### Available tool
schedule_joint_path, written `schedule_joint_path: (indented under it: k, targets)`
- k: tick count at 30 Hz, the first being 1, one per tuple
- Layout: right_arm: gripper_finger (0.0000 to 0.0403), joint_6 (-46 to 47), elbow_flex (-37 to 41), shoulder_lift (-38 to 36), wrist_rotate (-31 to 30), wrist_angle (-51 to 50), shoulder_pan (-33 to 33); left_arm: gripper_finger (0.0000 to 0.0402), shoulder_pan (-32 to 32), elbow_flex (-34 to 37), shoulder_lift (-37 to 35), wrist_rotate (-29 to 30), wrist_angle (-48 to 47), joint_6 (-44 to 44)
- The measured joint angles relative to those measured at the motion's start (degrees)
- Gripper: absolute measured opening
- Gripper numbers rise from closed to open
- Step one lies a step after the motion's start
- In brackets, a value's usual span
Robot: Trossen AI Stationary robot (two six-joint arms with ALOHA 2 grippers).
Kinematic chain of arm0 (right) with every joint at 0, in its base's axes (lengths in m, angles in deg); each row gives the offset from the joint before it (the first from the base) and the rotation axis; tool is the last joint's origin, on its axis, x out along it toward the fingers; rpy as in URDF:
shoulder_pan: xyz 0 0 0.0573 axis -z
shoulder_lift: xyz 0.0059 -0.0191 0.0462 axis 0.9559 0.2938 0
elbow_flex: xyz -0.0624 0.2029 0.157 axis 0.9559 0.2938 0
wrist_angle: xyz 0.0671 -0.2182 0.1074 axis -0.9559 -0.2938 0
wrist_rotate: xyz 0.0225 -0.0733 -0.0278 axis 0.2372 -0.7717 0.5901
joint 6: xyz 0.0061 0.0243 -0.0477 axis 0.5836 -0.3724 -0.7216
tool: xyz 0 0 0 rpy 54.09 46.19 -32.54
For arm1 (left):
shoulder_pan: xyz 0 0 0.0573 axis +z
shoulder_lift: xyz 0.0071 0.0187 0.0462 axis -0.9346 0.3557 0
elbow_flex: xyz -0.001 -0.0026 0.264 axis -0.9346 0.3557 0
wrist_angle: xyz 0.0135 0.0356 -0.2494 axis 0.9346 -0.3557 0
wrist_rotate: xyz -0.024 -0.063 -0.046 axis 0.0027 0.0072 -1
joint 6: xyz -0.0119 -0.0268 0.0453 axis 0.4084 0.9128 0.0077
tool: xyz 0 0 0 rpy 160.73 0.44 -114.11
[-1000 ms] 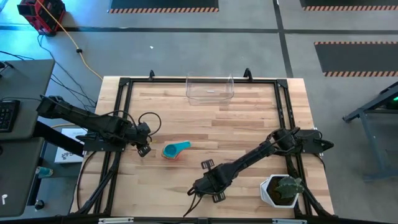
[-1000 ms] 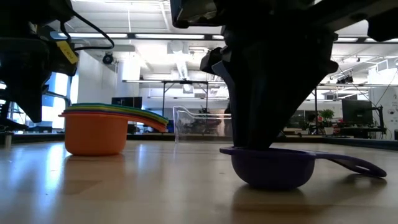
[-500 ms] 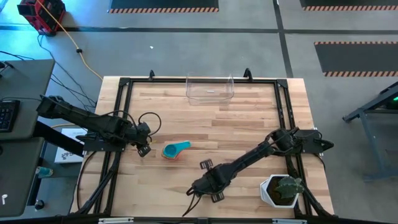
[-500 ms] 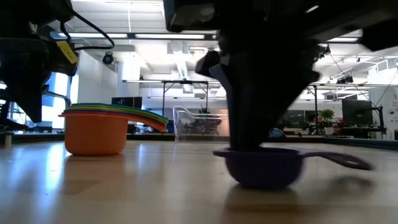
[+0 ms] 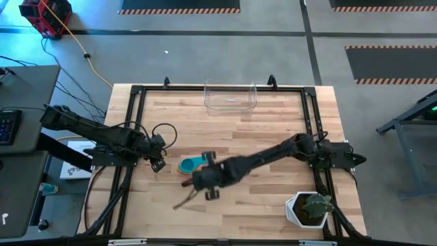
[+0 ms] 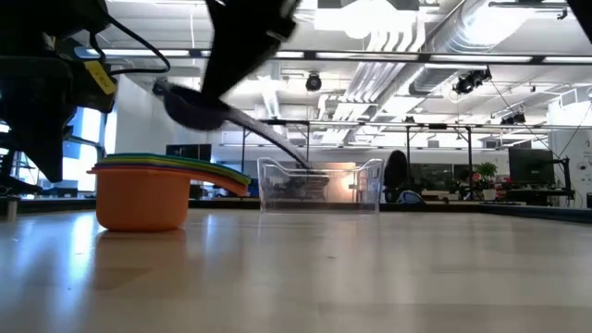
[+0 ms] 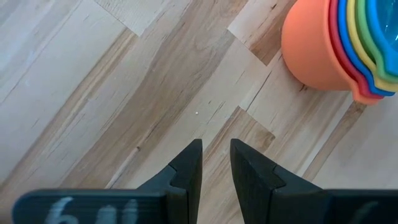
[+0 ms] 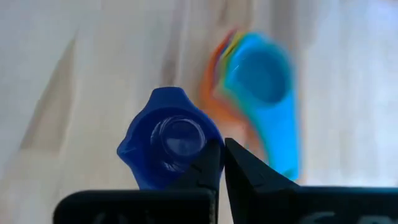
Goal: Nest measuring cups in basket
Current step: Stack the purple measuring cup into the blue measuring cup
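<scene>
Overhead, a butcher-block desk [image 5: 273, 130] framed in black rails, both dark arms reaching inward. Right arm stretched diagonally across the boards, its claw [image 5: 205, 179] clamped tight on the rim of the purple measuring cup [image 8: 169, 144], carried clear of the wood; from table height, cup [image 6: 196, 109] and handle seen tilted in mid-air, blurred. Left arm parked at the desk's left edge, its claw [image 5: 158, 162] just beside the nested cups, fingers [image 7: 186, 167] a narrow gap apart with nothing between them. At the far edge, middle: clear basket [image 5: 231, 98], holding no cups, well apart from both claws. At the near right corner: white pot with green plant [image 5: 308, 208]. Between the two claws, resting on the desk: stack of nested measuring cups [image 5: 191, 165], orange-red outermost [image 6: 141, 196], then yellow, green and blue rims visible from the left wrist [image 7: 348, 43], teal-blue cup on top with handle toward the right arm. Purple cup hanging above and just beside that stack.
</scene>
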Motion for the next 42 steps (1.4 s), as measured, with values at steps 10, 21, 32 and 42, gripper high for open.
schedule_joint_path:
  k: [10,21,32,42]
  targets:
    - [0.0,-13.3,-7.7,0.0,2.8,8.2,6.9,0.0074,0.0,0.0,0.0,0.1,0.0,0.0]
    - [0.0,-15.6,-8.4,1.0,4.9,10.4,10.5,0.0074,0.0,0.0,0.0,0.1,0.0,0.0]
    - [0.0,-13.0,-8.4,4.8,8.6,7.6,10.8,0.0074,0.0,0.0,0.0,0.1,0.6,0.0]
    - [0.0,-13.1,-8.4,5.9,8.9,7.6,11.6,0.0074,0.0,0.0,0.0,0.1,0.9,0.0]
